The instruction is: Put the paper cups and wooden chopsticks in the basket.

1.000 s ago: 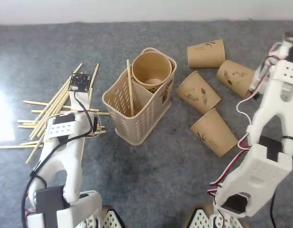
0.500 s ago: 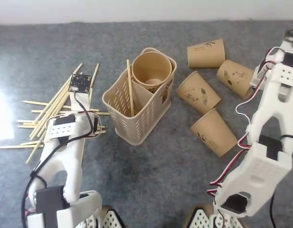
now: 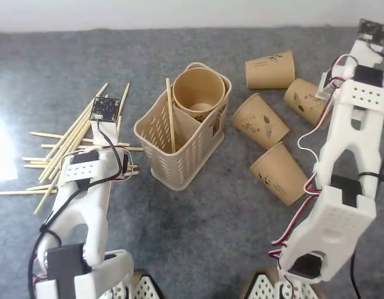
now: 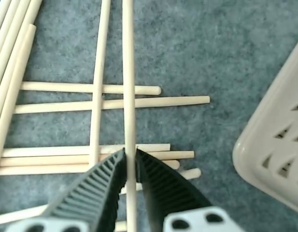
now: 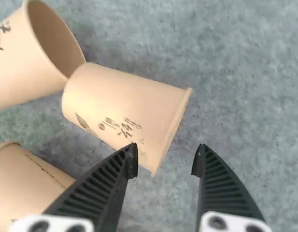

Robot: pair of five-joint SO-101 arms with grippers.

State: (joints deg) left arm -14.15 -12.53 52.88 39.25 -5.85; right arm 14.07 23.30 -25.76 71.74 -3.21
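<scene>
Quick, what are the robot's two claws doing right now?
Left gripper: shut on a chopstick.
Right gripper: open at a cup rim, holding nothing.

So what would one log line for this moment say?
left fingers shut on chopstick | right fingers open over fallen cup | basket holds upright cup, one stick

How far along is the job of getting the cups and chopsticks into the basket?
Done: the basket holds at least one paper cup and one chopstick. In hand: the left gripper is shut on a loose chopstick; the right gripper is open over a lying cup. Left: that cup, three other cups on the table, and the chopstick pile.
</scene>
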